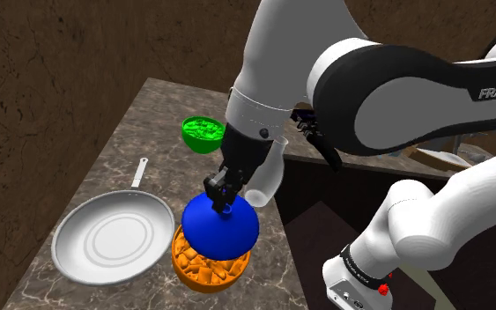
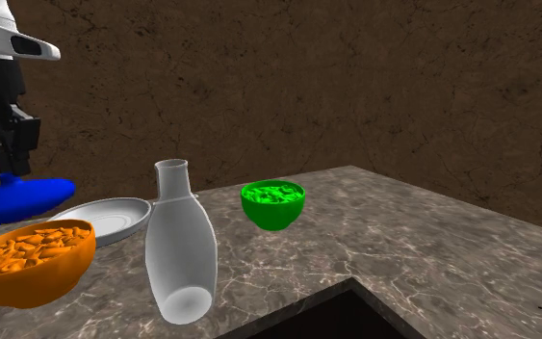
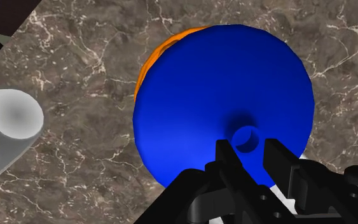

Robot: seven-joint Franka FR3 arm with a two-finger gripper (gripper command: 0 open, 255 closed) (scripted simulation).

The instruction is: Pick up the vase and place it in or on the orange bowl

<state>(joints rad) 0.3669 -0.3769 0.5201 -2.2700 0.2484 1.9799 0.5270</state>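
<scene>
The gripper (image 1: 222, 195) has the blue vase (image 1: 219, 227) by its narrow neck: in the wrist view the two black fingers (image 3: 225, 156) stand a little apart and pinch that small neck between them, so the grasp looks firm. The pickup is done, then, and the carry looks as good as finished too, because the squat blue body hangs right over the orange bowl (image 1: 203, 269) and covers most of it. From the side, the vase (image 2: 18, 200) sits just above the bowl's rim (image 2: 28, 265); whether its base touches the orange pieces inside, I cannot tell. What is left, by my reading, is a short lowering and a release. Beside the action on the marble countertop (image 1: 105, 158) stand a white bottle-shaped vase (image 2: 180, 255), a green bowl (image 2: 272, 204) and a frying pan (image 1: 114, 238), none of them touching the bowl.
</scene>
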